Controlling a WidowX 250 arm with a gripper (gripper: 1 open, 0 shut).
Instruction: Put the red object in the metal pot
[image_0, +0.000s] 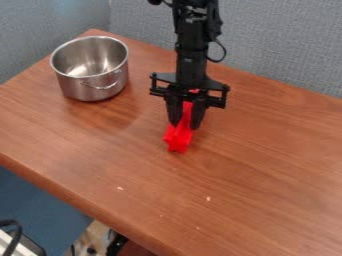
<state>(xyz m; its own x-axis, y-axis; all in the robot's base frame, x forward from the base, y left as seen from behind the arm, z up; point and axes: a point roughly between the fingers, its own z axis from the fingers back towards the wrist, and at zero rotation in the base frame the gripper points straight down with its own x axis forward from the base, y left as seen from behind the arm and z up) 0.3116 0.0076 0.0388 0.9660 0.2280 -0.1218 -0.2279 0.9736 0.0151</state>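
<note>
The red object (178, 137) is a bright red bar standing tilted, its top end caught between the black fingers of my gripper (187, 120). Its lower end is at or just above the wooden table (80, 130); I cannot tell whether it touches. The gripper points straight down from the black arm and is shut on the bar. The metal pot (90, 67), round, shiny and empty, stands at the table's back left, well to the left of the gripper and apart from it.
The table's front edge (94, 205) runs diagonally across the lower left, with floor and cables below it. A grey-blue wall (281, 40) stands close behind the arm.
</note>
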